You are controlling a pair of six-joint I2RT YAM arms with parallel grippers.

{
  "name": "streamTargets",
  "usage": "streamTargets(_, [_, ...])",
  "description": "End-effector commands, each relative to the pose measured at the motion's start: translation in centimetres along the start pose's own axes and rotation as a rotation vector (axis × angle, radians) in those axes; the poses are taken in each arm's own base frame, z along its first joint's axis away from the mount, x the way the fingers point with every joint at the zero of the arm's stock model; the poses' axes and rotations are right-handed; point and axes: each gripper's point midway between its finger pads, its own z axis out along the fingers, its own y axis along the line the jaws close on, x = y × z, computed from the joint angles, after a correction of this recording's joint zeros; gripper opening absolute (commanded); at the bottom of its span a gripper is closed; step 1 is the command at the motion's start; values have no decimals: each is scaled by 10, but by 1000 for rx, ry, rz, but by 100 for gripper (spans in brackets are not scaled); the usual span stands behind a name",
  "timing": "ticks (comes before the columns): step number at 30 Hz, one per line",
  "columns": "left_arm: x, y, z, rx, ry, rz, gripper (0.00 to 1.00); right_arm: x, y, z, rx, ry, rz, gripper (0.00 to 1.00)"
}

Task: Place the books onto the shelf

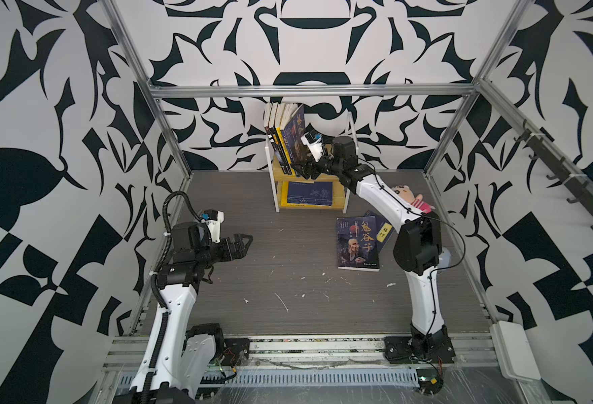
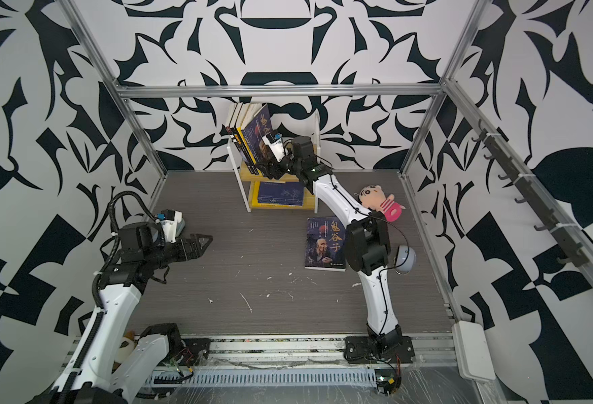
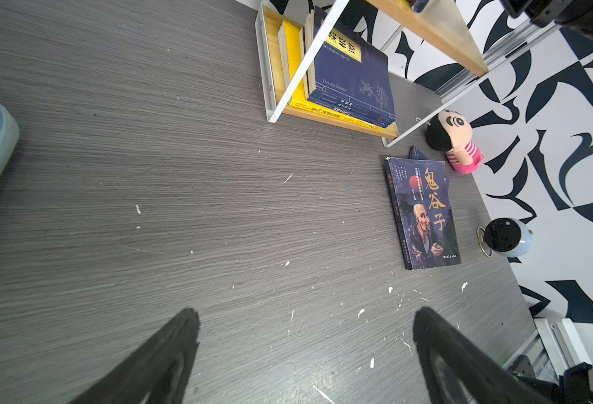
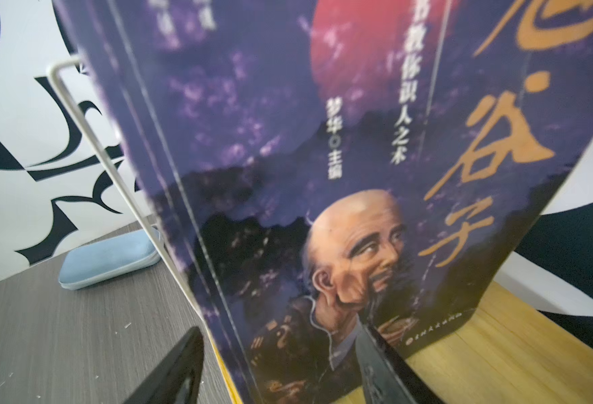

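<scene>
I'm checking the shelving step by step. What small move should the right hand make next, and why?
Probably ease the right hand straight back off the shelf: its fingers stand apart around the shelved portrait book, which already rests on the upper board, and another portrait book lies on the table.

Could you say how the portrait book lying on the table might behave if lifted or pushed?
The portrait book looks thick, so it probably keeps its shape if lifted by one edge. Lying flat, it should slide across the table rather than tip.
</scene>
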Motion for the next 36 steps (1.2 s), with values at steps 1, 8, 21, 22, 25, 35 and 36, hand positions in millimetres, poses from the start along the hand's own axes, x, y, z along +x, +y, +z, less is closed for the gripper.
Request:
streamTargets(1, [-2, -3, -2, 14, -8, 4, 99, -34, 2, -11, -15, -69, -23, 65])
streamTargets(8, [-2, -2, -1, 12, -4, 4, 100, -34, -1, -9, -18, -76, -8, 59])
streamTargets(21, [0, -1, -1, 8, 1, 2, 100, -30, -6, -2, -14, -80, 6, 22])
streamTargets(22, [0, -1, -1, 6, 0, 4, 99, -32, -5, -3, -13, -83, 6, 22])
streamTargets(25, [-1, -3, -1, 22, -4, -3, 99, -34, -4, -5, -15, -84, 5, 25])
streamTargets(35, [0, -3, -2, 18, -3, 0, 99, -49, 18, -36, -44, -101, -4, 48])
streamTargets(36, [0, -2, -2, 12, -3, 2, 99, -50, 22, -43, -43, -101, -3, 50])
